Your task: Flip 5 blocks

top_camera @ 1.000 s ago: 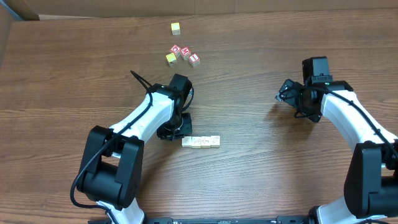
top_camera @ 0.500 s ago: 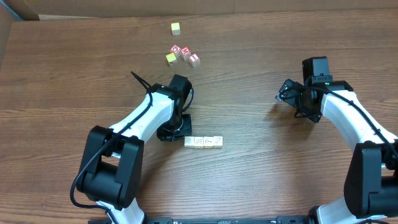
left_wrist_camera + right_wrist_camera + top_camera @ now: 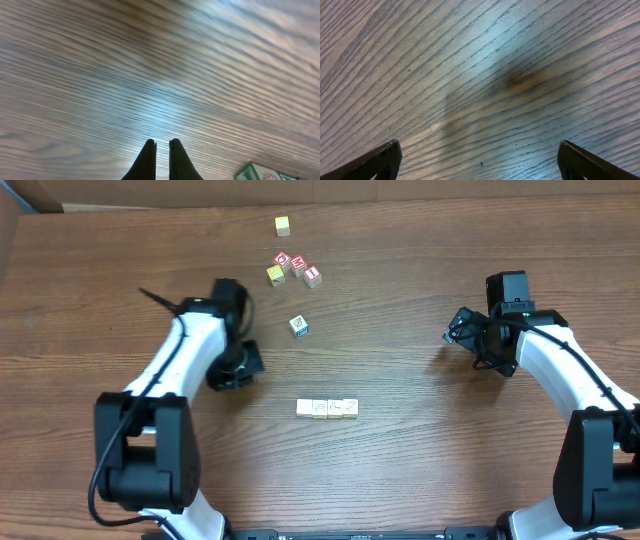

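Note:
A short row of several pale cream blocks (image 3: 327,408) lies side by side near the table's middle. One more pale block with a blue side (image 3: 298,326) sits alone farther back. My left gripper (image 3: 240,366) is shut and empty, low over bare wood to the left of the row and well apart from it. In the left wrist view its gripper (image 3: 161,146) has both fingers nearly together, and a corner of a green-edged pale block (image 3: 256,173) shows at the bottom right. My right gripper (image 3: 460,330) hangs wide open and empty far to the right; in the right wrist view the gripper (image 3: 480,160) has only wood beneath it.
At the back of the table sit red-faced letter cubes (image 3: 298,265) with a yellow cube (image 3: 275,274) beside them, and another yellow cube (image 3: 282,225) farther back. The far table edge (image 3: 320,202) runs along the top of the view.
My left arm has swung left, away from the row of blocks, uncovering the blue-sided block it was hiding. The row has shifted slightly right. The right arm has not moved.

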`<state>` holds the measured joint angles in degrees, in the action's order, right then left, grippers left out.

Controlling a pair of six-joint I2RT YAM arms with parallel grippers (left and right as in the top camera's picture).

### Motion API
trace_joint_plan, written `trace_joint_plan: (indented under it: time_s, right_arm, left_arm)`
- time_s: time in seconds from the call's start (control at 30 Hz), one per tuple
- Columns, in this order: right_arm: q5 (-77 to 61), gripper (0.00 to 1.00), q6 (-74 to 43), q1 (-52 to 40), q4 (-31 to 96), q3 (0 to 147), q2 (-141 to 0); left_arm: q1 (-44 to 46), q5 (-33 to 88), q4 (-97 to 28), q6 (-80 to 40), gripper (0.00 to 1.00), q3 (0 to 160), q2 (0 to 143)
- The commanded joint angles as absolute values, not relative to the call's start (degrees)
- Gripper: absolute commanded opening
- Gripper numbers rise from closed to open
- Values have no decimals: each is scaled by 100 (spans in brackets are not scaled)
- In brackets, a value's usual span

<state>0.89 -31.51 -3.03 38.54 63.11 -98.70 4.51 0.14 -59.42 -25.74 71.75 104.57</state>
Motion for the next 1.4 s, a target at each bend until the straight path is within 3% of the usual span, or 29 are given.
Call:
trace_joint_plan:
  time_s: [0.0, 0.1, 0.13, 0.3, 0.37, 0.57, 0.77, 1.0, 1.37]
  right_arm:
    - [165, 100, -3144, -287, 3822, 6377, -9741]
    - [165, 100, -3144, -287, 3822, 6377, -9741]
    - [165, 100, -3144, -287, 3820, 6377, -9741]
    - [117, 100, -3166, -287, 3649, 6377, -9741]
    - [-14, 100, -3166, -287, 3514, 6377, -9741]
    - [-1444, 100, -2832, -360, 3393, 6383, -9741]
    - [-886, 97, -2322, -1173, 3957, 7105, -9734]
    - [233, 100, -1894, -2663, 4781, 9131, -9806]
    - [755, 100, -1525, -3795, 3981, 9397, -10501]
  left_arm:
    - [176, -27, -5968, -2309, 4, 7290, 10248]
    - [-69, -21, -5931, -2316, 6, 7290, 10248]
    - [-132, -23, -5916, -2316, 13, 7290, 10252]
    - [-233, -62, -5913, -2311, 71, 7290, 10252]
    - [-233, -134, -5937, -2311, 100, 7290, 10252]
    - [-233, -193, -5927, -2314, 100, 7288, 10252]
    - [-226, -193, -5929, -2314, 100, 7290, 10252]
    - [-224, -193, -5929, -2314, 100, 7288, 10252]
    - [-224, -193, -5929, -2314, 100, 7290, 10252]
